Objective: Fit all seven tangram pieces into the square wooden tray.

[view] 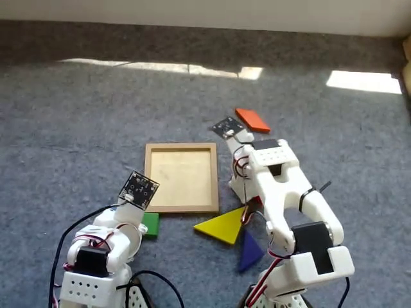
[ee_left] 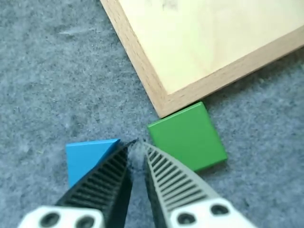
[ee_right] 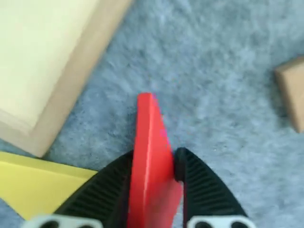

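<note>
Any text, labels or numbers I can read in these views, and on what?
None can be read.
The tray, green square, red piece and yellow triangle are blank.
Any print on the camera boards is too small to read.

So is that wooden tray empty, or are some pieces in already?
Empty. The tray shows only bare wood inside; the green square, yellow triangle and orange piece lie outside it on the carpet.
</note>
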Robot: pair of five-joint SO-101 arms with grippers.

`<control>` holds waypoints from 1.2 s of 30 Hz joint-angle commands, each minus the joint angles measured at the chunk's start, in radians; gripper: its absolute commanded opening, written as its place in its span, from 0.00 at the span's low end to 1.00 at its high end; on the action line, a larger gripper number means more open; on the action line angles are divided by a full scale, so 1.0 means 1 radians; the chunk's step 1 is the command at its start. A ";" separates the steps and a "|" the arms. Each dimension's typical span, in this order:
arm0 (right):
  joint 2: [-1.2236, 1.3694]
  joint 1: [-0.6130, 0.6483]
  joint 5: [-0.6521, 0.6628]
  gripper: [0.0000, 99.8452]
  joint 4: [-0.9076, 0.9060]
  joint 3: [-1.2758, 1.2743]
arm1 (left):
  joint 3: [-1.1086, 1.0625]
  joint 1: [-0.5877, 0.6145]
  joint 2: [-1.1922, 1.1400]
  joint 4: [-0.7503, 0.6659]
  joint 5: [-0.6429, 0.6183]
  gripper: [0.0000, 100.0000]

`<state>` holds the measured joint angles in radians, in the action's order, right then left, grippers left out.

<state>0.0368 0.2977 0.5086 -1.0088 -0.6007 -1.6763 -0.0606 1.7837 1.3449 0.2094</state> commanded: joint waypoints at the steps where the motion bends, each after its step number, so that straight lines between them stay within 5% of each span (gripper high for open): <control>1: -0.005 -0.004 0.040 0.05 -0.001 -0.013 | -0.018 -0.008 0.035 0.005 0.009 0.01; 18: -0.363 0.064 0.140 0.01 -0.117 0.079 | -0.018 -0.008 0.035 0.005 0.009 0.01; 36: -0.367 0.398 0.184 0.04 0.751 -0.285 | -0.018 -0.008 0.035 0.005 0.009 0.01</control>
<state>-0.2839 0.6598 0.6897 -0.3920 -0.8631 -1.6763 -0.0606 1.7837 1.3449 0.2094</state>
